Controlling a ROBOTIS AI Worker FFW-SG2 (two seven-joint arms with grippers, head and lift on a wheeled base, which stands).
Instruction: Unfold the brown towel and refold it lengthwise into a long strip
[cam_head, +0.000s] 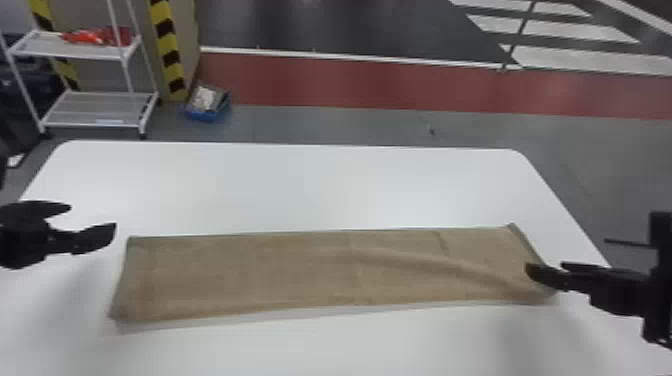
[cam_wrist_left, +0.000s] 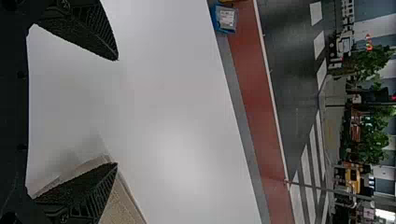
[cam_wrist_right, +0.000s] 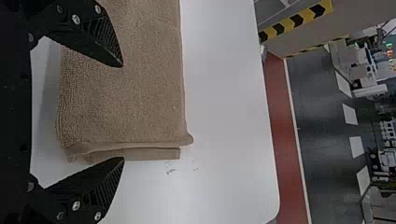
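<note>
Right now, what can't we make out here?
Inner layers of brown towel, head view: under its top layer.
Part of its right end, head view: behind right tool.
Its left end, right wrist view: cut off by top edge.
Near edge of white table, head view: below the frame.
Contents of blue bin, head view: too small.

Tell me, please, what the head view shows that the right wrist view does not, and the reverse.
Head view: the left gripper, a white rack, red items on it. Right wrist view: stacked layers at the end of the brown towel, dark specks beside it. Both: the brown towel, the right gripper, the white table, the red floor strip.
</note>
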